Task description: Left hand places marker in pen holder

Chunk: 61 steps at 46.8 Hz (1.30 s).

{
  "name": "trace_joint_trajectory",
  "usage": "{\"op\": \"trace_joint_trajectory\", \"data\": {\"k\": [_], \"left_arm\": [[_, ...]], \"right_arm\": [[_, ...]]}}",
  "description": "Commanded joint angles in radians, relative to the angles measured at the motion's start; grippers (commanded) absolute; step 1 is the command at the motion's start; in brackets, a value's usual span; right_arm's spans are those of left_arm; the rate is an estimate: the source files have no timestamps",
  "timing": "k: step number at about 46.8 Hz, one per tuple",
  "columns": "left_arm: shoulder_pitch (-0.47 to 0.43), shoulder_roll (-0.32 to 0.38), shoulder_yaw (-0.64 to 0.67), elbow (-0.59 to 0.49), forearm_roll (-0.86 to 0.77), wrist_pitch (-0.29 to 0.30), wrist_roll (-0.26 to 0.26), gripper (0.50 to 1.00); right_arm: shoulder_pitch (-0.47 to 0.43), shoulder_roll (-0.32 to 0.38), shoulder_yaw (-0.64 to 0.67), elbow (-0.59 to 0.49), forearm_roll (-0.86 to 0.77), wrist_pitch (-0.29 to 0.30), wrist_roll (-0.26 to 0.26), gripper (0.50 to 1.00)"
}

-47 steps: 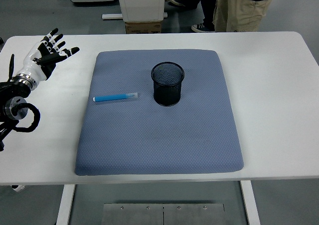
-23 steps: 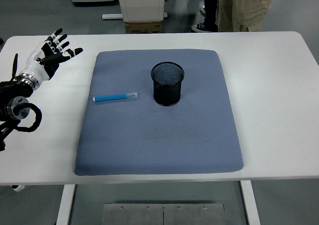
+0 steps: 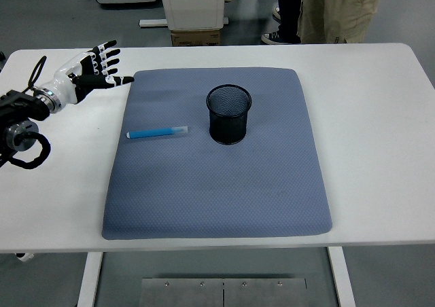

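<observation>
The table (image 3: pixel 380 117) is white and carries a blue-grey mat (image 3: pixel 217 198) over its middle — a soft, plain field that probably keeps the small things from rolling and sets them off clearly. At the table's far side stand people, seen only as legs and shoes.

On the mat's far half stands the holder (image 3: pixel 229 114), a black mesh cup, upright with its mouth open to the top, so a pen can drop in from above. Left of it, well apart, lies the marker (image 3: pixel 158 133): flat on the mat, blue-bodied with a pale cap end pointing toward the holder (lengthways it runs roughly left to right, which suits a pinch from above).

The left hand (image 3: pixel 92 69) hangs over the table at the mat's far-left corner, fingers spread and holding nothing — empty, released, and apart from the marker. The grasp is not yet made. The right hand is out of view.
</observation>
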Motion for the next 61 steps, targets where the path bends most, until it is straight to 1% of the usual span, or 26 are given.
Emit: {"op": "trace_joint_trajectory", "data": {"k": [1,10,15,25,38,46,54,61], "left_arm": [[-0.057,0.009,0.106,-0.010,0.000,-0.001,0.000,1.000],[-0.175,0.003,0.324,-0.043,0.003,-0.006,-0.003,1.000],[-0.215,-0.006,0.402,-0.051,0.003,-0.006,-0.003,1.000],[-0.324,-0.019,0.557,-0.131,0.024,-0.006,-0.003,1.000],[-0.407,-0.052,0.679,-0.148,0.171,-0.009,-0.002,1.000],[-0.455,-0.077,0.728,-0.168,0.217,-0.012,-0.002,1.000],[-0.485,-0.092,0.757,-0.215,0.243,-0.012,-0.003,1.000],[-0.519,-0.098,0.768,-0.277,0.299,-0.053,-0.002,1.000]], "right_arm": [[0.000,0.000,-0.002,0.000,0.000,0.000,0.000,1.000],[0.000,0.000,0.000,0.000,0.000,0.000,0.000,1.000],[0.000,0.000,0.000,0.000,0.000,0.000,0.000,1.000],[0.000,0.000,0.000,0.000,0.000,0.000,0.000,1.000],[0.000,0.000,0.000,0.000,0.000,0.000,0.000,1.000],[0.000,0.000,0.000,0.000,-0.001,0.000,0.000,1.000],[0.000,0.000,0.000,0.000,0.000,0.000,0.000,1.000],[0.000,0.000,0.000,0.000,-0.001,0.000,0.000,1.000]]}}
